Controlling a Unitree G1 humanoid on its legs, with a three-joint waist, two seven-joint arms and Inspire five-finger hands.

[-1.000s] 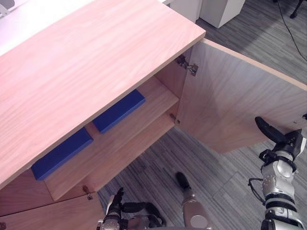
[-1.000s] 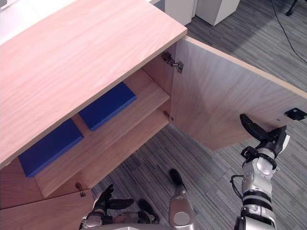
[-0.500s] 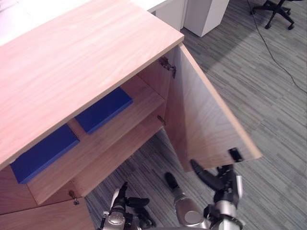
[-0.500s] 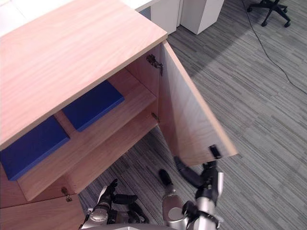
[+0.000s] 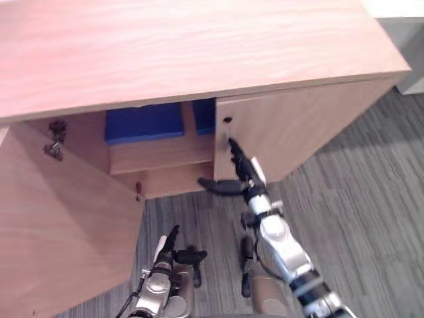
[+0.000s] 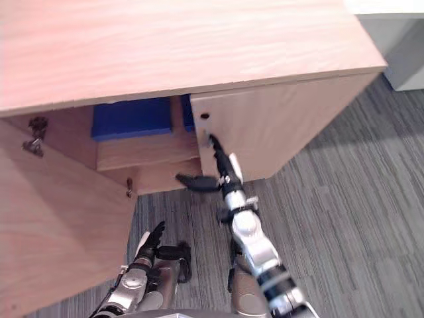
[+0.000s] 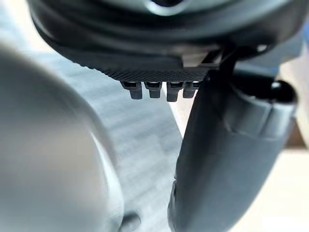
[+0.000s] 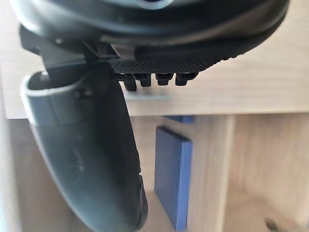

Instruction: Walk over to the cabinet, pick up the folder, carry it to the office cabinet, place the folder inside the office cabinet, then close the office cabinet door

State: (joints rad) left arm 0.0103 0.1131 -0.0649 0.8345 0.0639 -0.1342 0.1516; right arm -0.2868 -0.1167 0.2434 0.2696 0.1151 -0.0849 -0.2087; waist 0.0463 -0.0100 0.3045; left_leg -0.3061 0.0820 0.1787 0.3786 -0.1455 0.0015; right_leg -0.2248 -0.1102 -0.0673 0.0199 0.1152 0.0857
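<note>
Item: office cabinet (image 5: 199,46), pale wood, broad flat top, two doors, on grey striped carpet (image 5: 371,218). Contents: one blue folder (image 5: 142,122) lying flat on the inner shelf (image 5: 159,151). A second blue folder (image 5: 203,114) lies just beside it, partly hidden behind the right door (image 5: 298,132). Which of the two is the task's own cannot be told, but neither hand holds one, so the fetching, carrying and placing steps are judged complete. Right door: swung shut against the cabinet front. The wrist view on that side looks past this door's edge into the open left bay, at a folder on the shelf. Right hand (image 5: 250,180): released, its fingers straight and laid against the door's free edge just below a small dark fitting (image 5: 227,120), the thumb spread out to the side. It grasps nothing and reads as pushing. Left door (image 5: 59,218): standing wide open toward the robot, with hinge hardware (image 5: 56,136) showing on its inner face. Left hand (image 5: 171,255): low near the floor, well apart from both doors, relaxed and empty. Remaining, as judged: shut the left door, though the task names only one door. Markings: no brand, label or writing can be read on the folders, doors, top or shelf. The folder covers appear plain blue, and the wood surfaces show only grain.
</note>
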